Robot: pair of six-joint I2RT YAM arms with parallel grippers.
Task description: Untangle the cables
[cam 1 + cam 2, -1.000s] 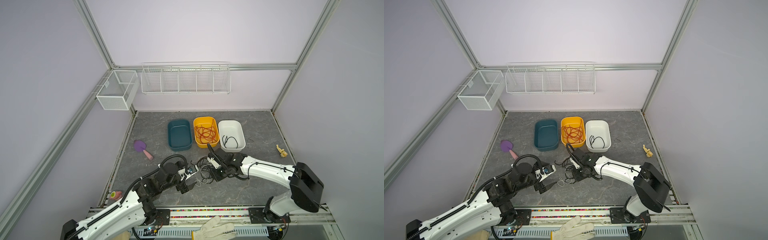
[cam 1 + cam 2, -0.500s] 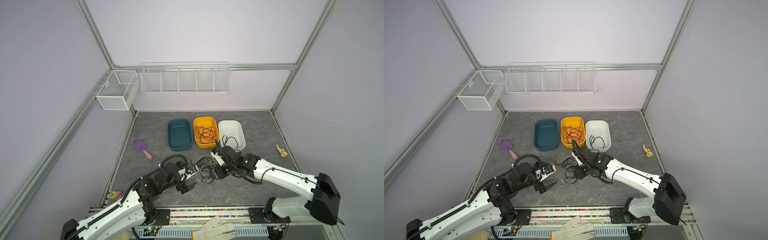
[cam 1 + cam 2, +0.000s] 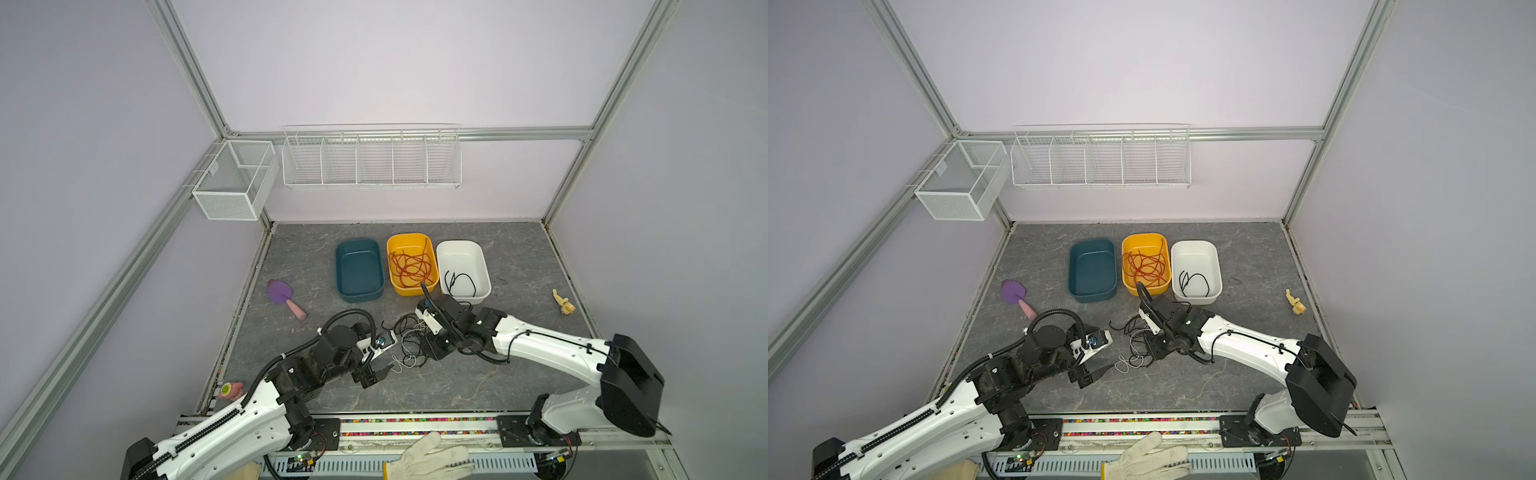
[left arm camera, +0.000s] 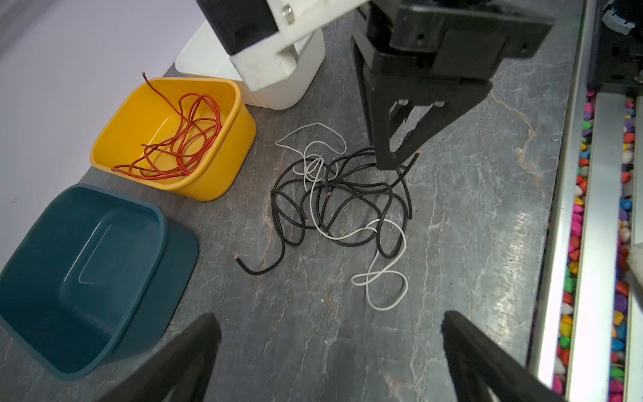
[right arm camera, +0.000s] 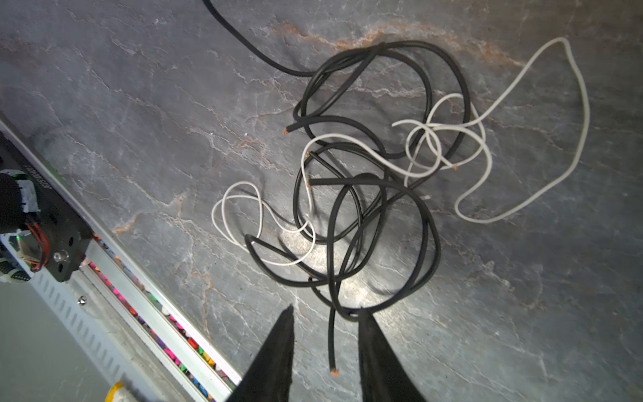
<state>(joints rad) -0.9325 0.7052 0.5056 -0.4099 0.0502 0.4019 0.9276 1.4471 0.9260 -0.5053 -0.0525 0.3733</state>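
Right gripper (image 5: pixel 326 309) half-open, straddling thin black insulated cable end (image 5: pixel 331 343) off the black-white cable tangle (image 5: pixel 365 184), axis along the jaws

Left arm (image 3: pixel 232 428) enters from the lower left of both top views; its links rise toward frame centre; left gripper (image 3: pixel 376 374) points right, jaws at full spread, with its fingers (image 4: pixel 188 351) at the bottom edge of the left wrist view, well apart. Right arm (image 3: pixel 552 353) enters from the lower right; its elbow is folded near the right edge, its forearm runs left; right gripper (image 3: pixel 432 353) points downward at centre, jaws parted by a narrow gap; the two grippers stand near each other, not touching.
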